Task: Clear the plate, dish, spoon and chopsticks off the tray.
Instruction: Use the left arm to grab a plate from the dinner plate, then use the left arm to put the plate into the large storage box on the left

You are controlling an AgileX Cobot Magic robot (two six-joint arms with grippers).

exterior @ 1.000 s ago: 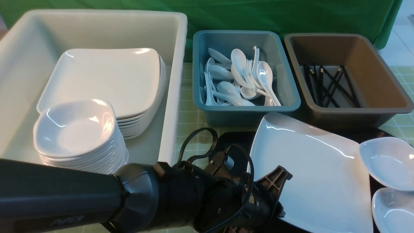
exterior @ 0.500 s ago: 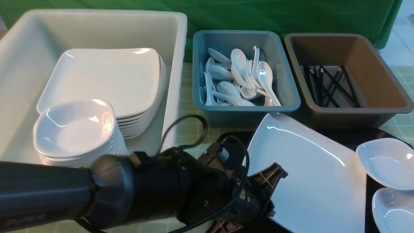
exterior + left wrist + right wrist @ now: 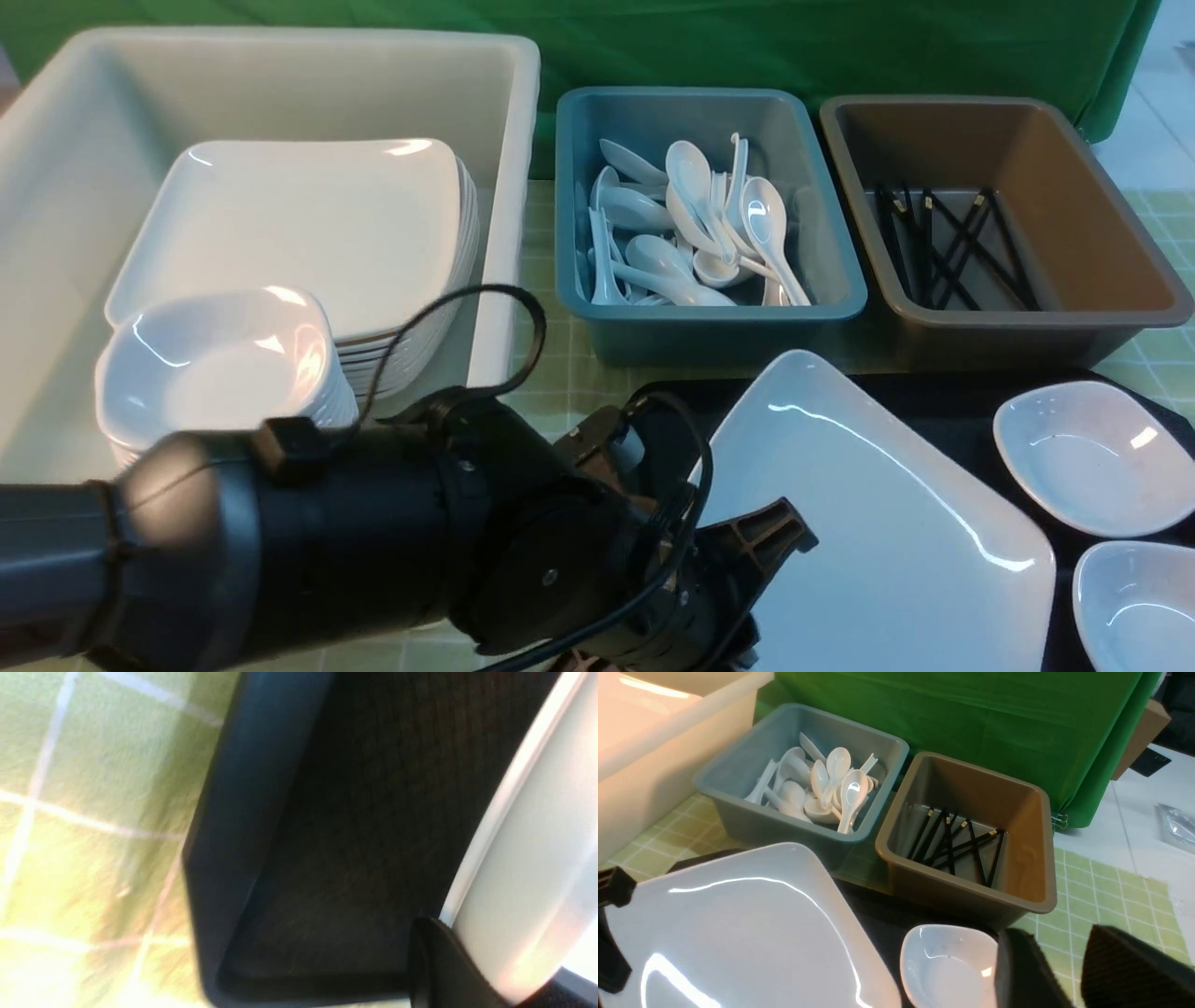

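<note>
Dragging plate [image 3: 887,523] nearer w/ L gripper [image 3: 780,546], dish [image 3: 1088,457] shifted left

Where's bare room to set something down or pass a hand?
Free: the cloth strip between the white tub and the blue bin; bare tray between the plate and the dishes; cloth right of the brown bin. Crowded: the blue bin, heaped with spoons, and the near left, filled by the left arm.
</note>
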